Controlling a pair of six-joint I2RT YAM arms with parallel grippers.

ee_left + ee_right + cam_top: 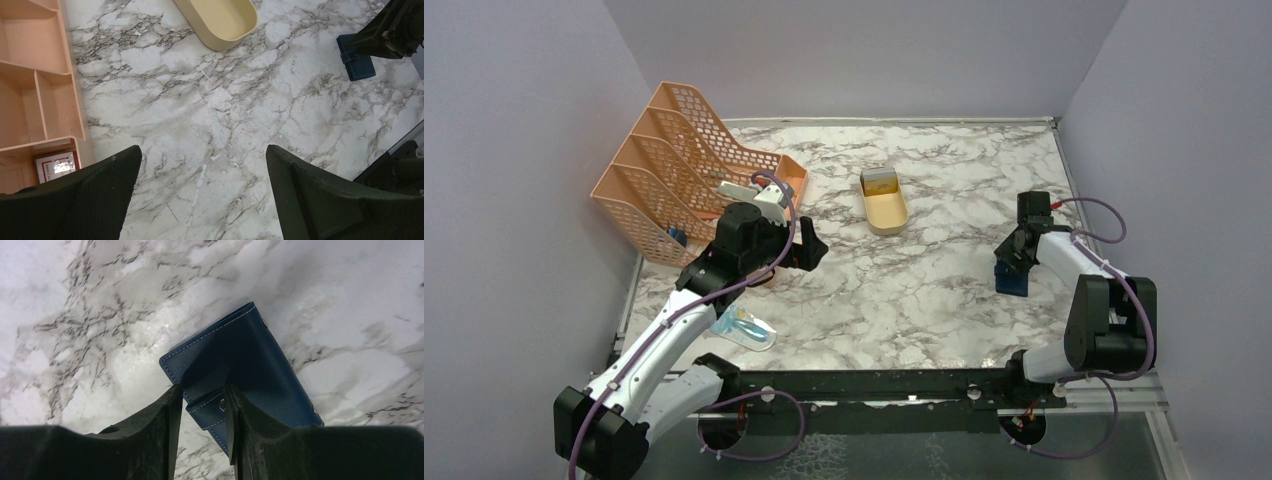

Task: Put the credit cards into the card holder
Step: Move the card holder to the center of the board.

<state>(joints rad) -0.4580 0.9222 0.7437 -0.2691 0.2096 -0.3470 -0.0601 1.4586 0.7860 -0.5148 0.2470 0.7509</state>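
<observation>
The navy card holder [250,360] lies on the marble table at the right, also seen from above [1012,280]. My right gripper [202,395] is down on it, its jaws nearly together around the holder's snap tab at the near corner; it shows right of centre in the top view [1015,262]. Cards, yellow-gold and grey, stand at the far end of the tan tray [880,181]. A pale card [55,167] lies in the rack's bottom slot. My left gripper [202,150] is open and empty above bare marble, left of centre [809,250].
An orange mesh file rack [674,170] stands at the back left, close beside the left arm. The tan oval tray [888,214] sits at centre back. A blue-patterned packet [744,328] lies near the front left. Walls enclose the table's sides.
</observation>
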